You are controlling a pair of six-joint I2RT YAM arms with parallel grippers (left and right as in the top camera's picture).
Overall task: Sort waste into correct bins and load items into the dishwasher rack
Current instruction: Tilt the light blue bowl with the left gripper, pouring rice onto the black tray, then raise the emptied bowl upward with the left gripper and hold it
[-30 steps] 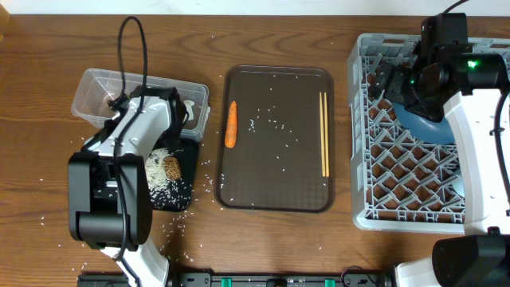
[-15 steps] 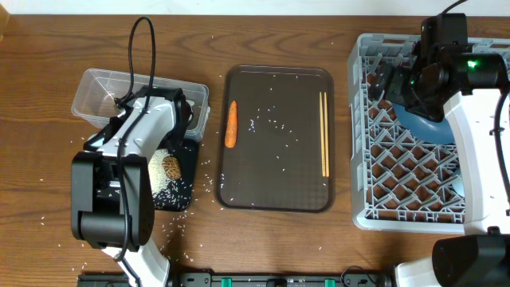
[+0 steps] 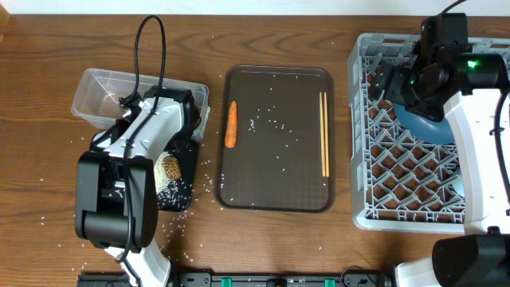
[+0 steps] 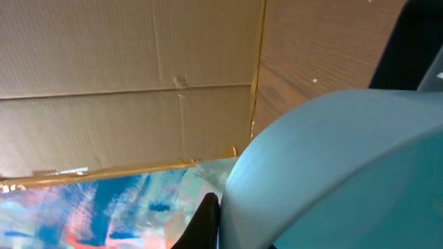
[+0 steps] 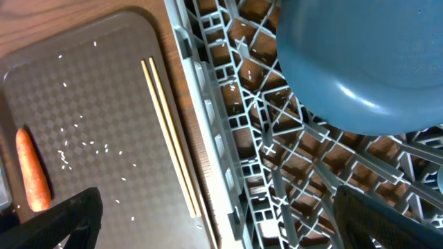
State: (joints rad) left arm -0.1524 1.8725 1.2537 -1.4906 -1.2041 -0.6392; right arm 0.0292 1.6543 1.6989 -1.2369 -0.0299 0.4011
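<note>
My left gripper (image 4: 216,211) is shut on the rim of the light blue bowl (image 4: 332,173), which fills the lower right of the left wrist view. From above, that gripper (image 3: 185,119) hangs over the clear tub (image 3: 100,92) and the black tray (image 3: 179,195), with the bowl hidden under the arm. Rice and a brown lump (image 3: 169,169) lie in the black tray. My right gripper (image 5: 221,228) is open and empty above the left side of the grey rack (image 3: 374,191). The blue plate (image 5: 360,62) lies in that rack. The carrot (image 3: 231,123) and the chopsticks (image 3: 324,134) rest on the brown serving tray (image 3: 275,199).
Loose rice grains (image 3: 209,163) are scattered over the serving tray and on the wooden table around the black tray. The left arm's black cable (image 3: 147,56) loops above the clear tub. The rack's left wall (image 5: 208,124) runs close beside the chopsticks (image 5: 169,138).
My left arm has shifted a little to the right and toward the back, and more of the brown lump shows. The right arm has not moved.
</note>
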